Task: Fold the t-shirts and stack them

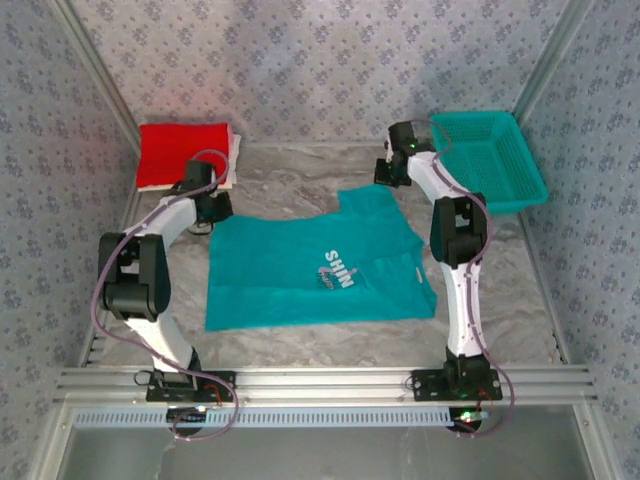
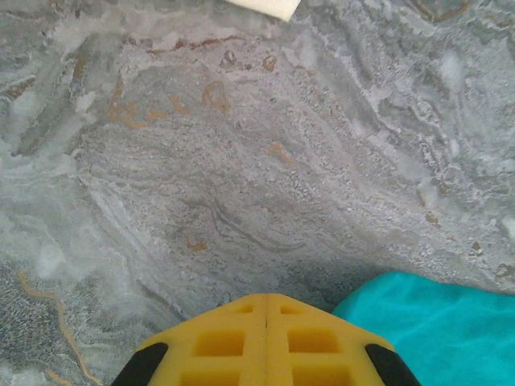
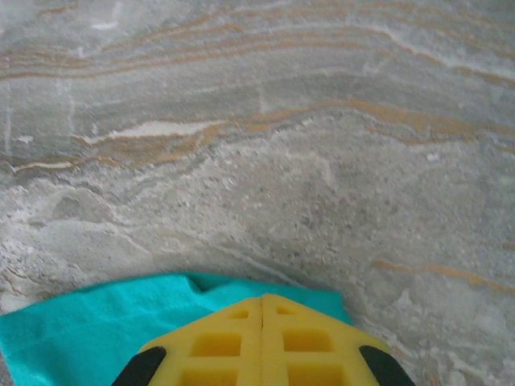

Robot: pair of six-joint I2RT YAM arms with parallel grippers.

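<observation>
Left end effector first: yellow fingers pressed tight together, tip low over the marbled tabletop. The corner of the teal t-shirt is just beside it on the right, and whether any cloth is nipped in there, I can't tell. Over to the right end effector: closed flat too, and this one sits on the shirt's edge with teal cloth showing either side of the tips, so it looks like a pinch.

From above, the shirt lies spread mid-tabletop between the two arms, print up. A folded red t-shirt sits in the far left corner on a white t-shirt, with the mesh basket far right.

Handling call: this looks like light, limp jersey with no stiffness. I'd expect it to sag and drag, and a single layer can slip out of a shallow pinch. Best hold is the two far corners, bitten well in from the edge and lifted together so the fold falls straight.
</observation>
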